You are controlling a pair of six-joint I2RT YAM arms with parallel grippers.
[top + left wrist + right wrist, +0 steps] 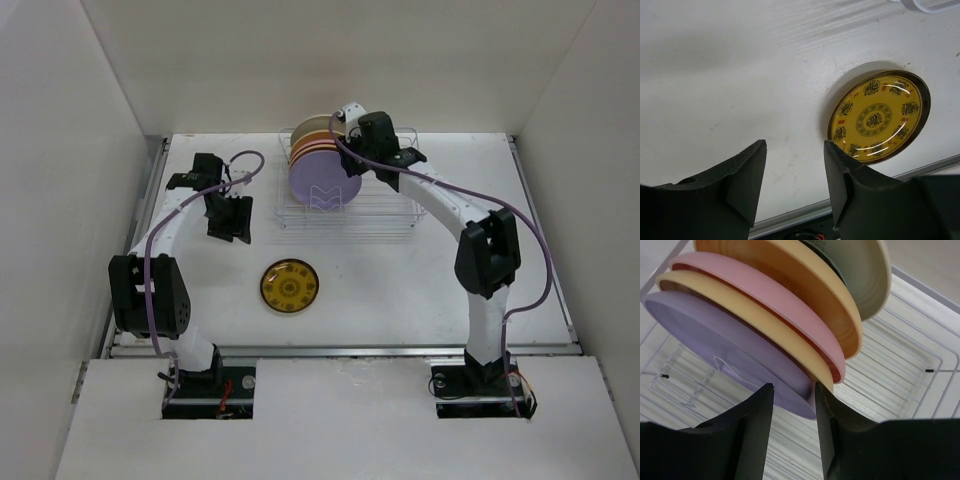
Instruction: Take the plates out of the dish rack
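**Right fingers astride the lavender plate, left gripper open over the table**

The right gripper point(792, 390) is at the rack point(920, 340), and five plates stand there on edge in a row. The row leads away from this gripper. Nearest is the lavender plate point(730, 345), then a tan plate point(750, 316), a pink plate point(765, 292), an orange plate point(805, 285) and last a cream plate point(865, 275). All five lean the same way, with their faces parallel and close to each other. In the top view the broad face of the lavender plate is turned up and toward the arm bases. The long side of the rack runs left to right there, and the plates are at its left end.

The rim of the lavender plate passes between the two fingers point(750, 440) of the right gripper, one finger on each face. The tan plate is just beside the outer finger. Whether the fingers press the rim or only stand around it, I cannot tell.

The left gripper point(795, 150) hangs over the table point(715, 75) with its jaws apart, and only bare table shows between them. The small plate point(875, 117), yellow with a dark pattern, lies flat on the table, face up. In the wrist view it is just beyond the right-hand finger, and it does not touch it.
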